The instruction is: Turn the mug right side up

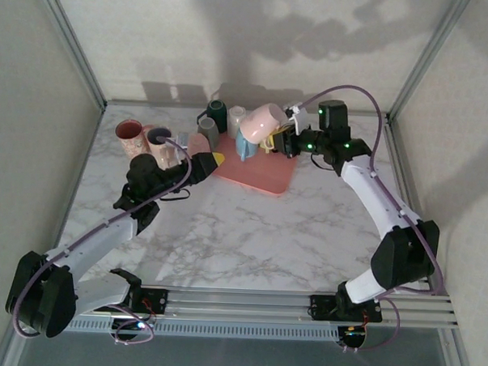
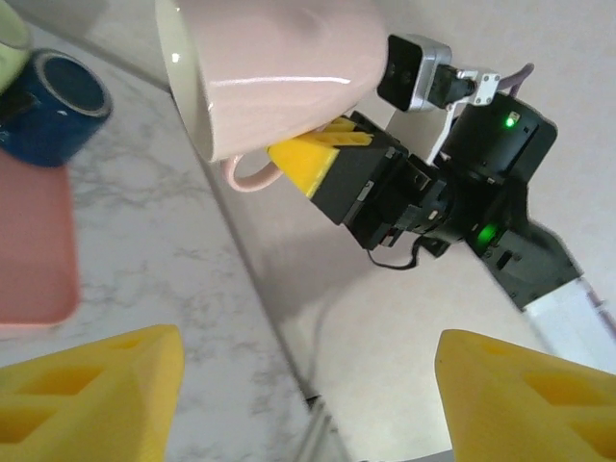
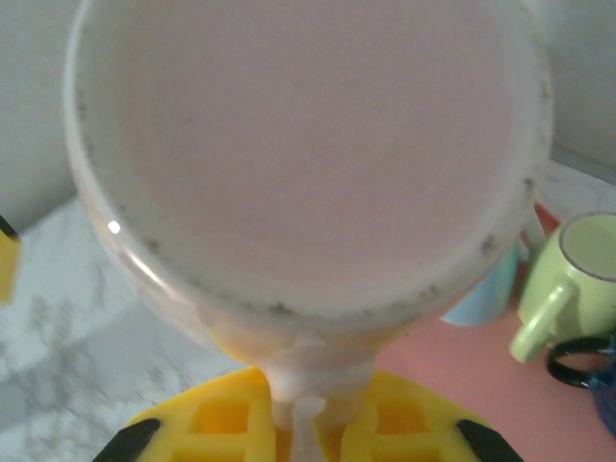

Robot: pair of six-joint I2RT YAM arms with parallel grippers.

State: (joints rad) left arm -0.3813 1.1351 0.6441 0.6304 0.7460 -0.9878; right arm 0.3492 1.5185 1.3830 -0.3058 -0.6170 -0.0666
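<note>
Above the back of the tray (image 1: 264,177), the mug (image 1: 265,119) hung in the air on a slant, touching neither tray nor worktop (image 1: 250,232). The right jaws were closed on its handle (image 3: 308,399), which ran down between the yellow fingers (image 3: 217,423) in the right wrist view. The left jaws stood open and empty, high by the tray's left corner, their fingers (image 2: 106,399) spread wide and pointing toward the mug (image 2: 279,67).

I judged the step in hand to be the turn itself: the mug was lifted and part rolled, not yet upright.

Recommendations for you at that point:
- The roll was best finished at the wrist while the mug hung high, before any descent.
- The grip was on the handle alone, so the body could swing about it; a slow turn was called for.
- A blue cup (image 1: 247,147) sat just below the mug and a green cup (image 3: 568,279) stood close by. The bare front of the tray looked the safer landing.
- The base needed to be level and resting before the right jaws let go.
- The left jaws were near the path; you were advised to hold them where they stood unless a steadying touch was wanted.
</note>
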